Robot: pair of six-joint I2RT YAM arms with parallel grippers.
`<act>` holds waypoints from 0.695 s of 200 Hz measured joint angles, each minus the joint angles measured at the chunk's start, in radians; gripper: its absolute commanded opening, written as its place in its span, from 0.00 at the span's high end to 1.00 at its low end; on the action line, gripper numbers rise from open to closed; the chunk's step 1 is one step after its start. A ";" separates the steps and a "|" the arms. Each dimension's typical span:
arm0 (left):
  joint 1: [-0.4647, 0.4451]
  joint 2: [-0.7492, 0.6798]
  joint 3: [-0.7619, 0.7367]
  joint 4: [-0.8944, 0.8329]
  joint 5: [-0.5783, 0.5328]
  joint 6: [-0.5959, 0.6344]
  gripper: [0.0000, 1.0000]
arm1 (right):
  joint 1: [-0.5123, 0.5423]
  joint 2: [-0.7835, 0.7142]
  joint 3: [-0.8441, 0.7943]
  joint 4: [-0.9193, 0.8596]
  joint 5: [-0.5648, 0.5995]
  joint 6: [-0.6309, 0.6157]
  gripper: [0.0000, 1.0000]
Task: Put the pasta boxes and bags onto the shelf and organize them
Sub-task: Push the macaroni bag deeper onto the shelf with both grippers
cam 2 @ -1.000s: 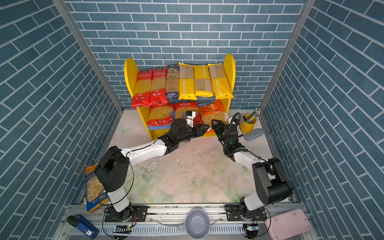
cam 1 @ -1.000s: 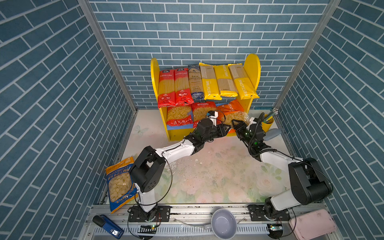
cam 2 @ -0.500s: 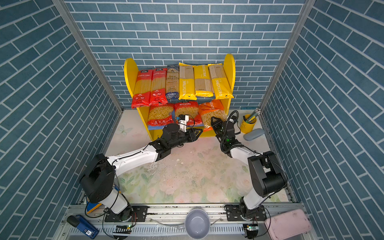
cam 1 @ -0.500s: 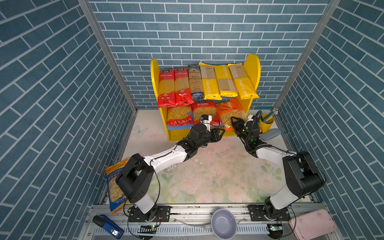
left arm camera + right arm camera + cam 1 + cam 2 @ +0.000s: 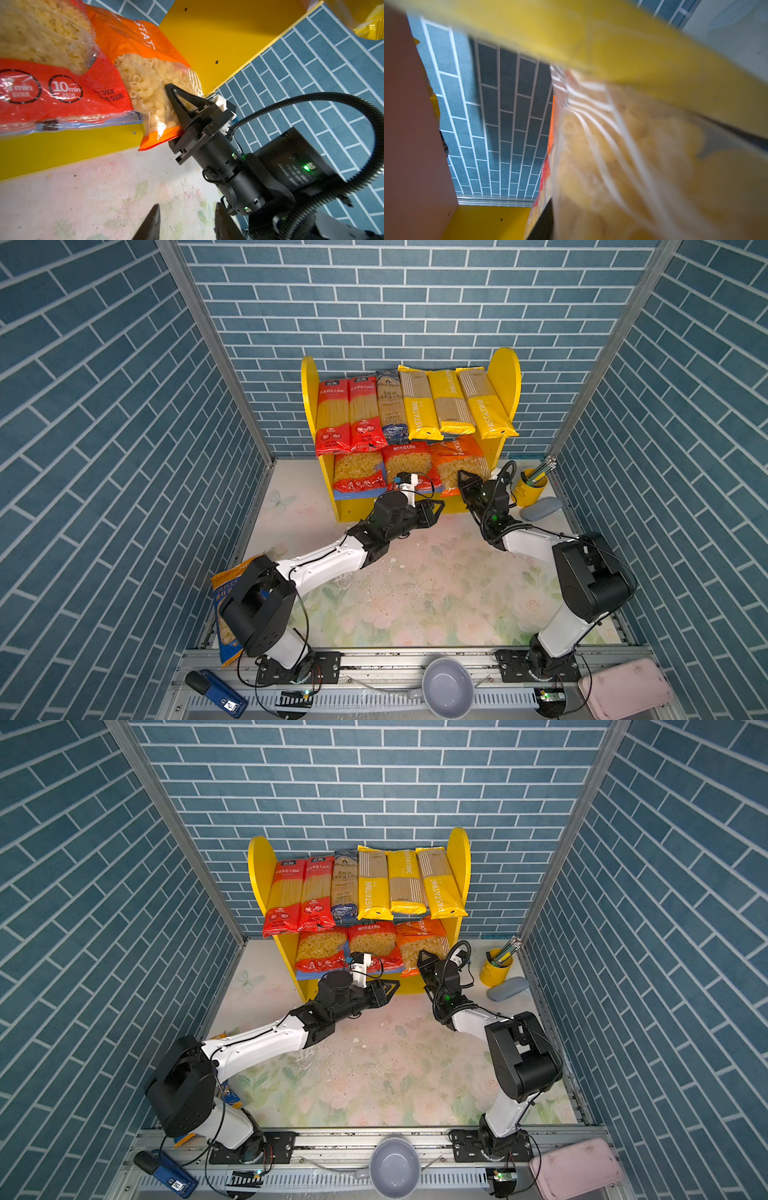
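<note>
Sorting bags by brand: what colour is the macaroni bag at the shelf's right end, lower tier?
Orange, with a clear window; the macaroni bag shows best in the left wrist view.

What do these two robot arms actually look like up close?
Both arms mix glossy white links with chunky black joint housings. The left gripper and right gripper have slim black triangular, cut-out fingers. A ribbed black cable loops over the right wrist, where small green lights glow; a white block sits on the left wrist.

Six long spaghetti packs (two red, one dark blue, three yellow) lie side by side on the shelf top tier. Below sit three short-pasta bags, two red, one orange. A blue-orange bag lies near the left wall.
</note>
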 measured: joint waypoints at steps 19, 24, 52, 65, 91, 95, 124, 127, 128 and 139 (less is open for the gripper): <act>0.000 -0.025 -0.003 -0.024 -0.013 0.016 0.55 | 0.000 0.003 0.000 0.005 -0.001 0.012 0.63; 0.000 -0.032 -0.006 -0.026 -0.016 0.019 0.55 | 0.000 0.003 0.000 0.005 -0.002 0.014 0.63; 0.000 -0.059 -0.014 -0.054 -0.026 0.037 0.55 | 0.000 0.007 0.021 -0.017 -0.004 0.023 0.63; 0.000 -0.065 -0.016 -0.069 -0.031 0.042 0.55 | 0.000 0.015 0.040 -0.033 -0.004 0.029 0.63; 0.000 -0.086 -0.031 -0.095 -0.044 0.058 0.53 | 0.000 0.032 0.043 -0.023 -0.004 0.058 0.61; 0.000 -0.090 -0.033 -0.100 -0.045 0.060 0.52 | 0.000 0.034 0.043 -0.018 -0.004 0.064 0.59; 0.000 -0.117 -0.035 -0.134 -0.063 0.077 0.48 | 0.004 0.040 0.042 -0.010 -0.006 0.097 0.46; 0.001 -0.119 -0.035 -0.137 -0.063 0.079 0.47 | 0.004 0.040 0.042 -0.010 -0.006 0.101 0.45; 0.001 -0.120 -0.035 -0.138 -0.064 0.080 0.47 | 0.005 0.040 0.042 -0.010 -0.006 0.103 0.44; 0.001 -0.127 -0.035 -0.143 -0.069 0.085 0.46 | 0.007 0.039 0.041 -0.014 -0.010 0.107 0.38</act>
